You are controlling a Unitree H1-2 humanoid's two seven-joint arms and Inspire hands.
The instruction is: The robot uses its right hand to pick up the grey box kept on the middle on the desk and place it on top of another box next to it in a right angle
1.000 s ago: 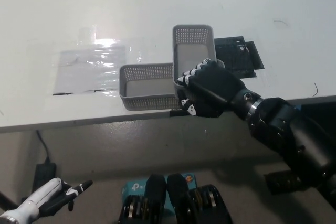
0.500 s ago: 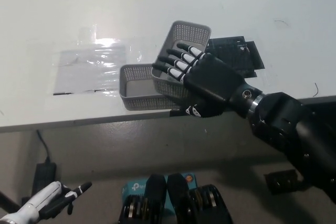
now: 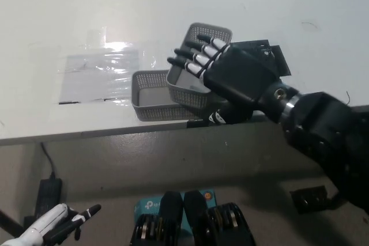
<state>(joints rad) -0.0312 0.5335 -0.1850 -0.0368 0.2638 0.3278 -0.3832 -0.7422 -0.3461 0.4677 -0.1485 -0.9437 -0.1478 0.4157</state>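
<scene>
Since a second ago the grey box [image 3: 196, 64] has swung from square to skewed, its near end now propped on the second box [image 3: 151, 95] at its 8 o'clock. The right hand [image 3: 230, 76] has released it, fingers spread above the box, so the placing looks nearly done, though the angle seems off. Two boxes sit on the surface [image 3: 173, 4]. The left hand [image 3: 55, 227] rests at 7 o'clock, fingers loosely apart.
</scene>
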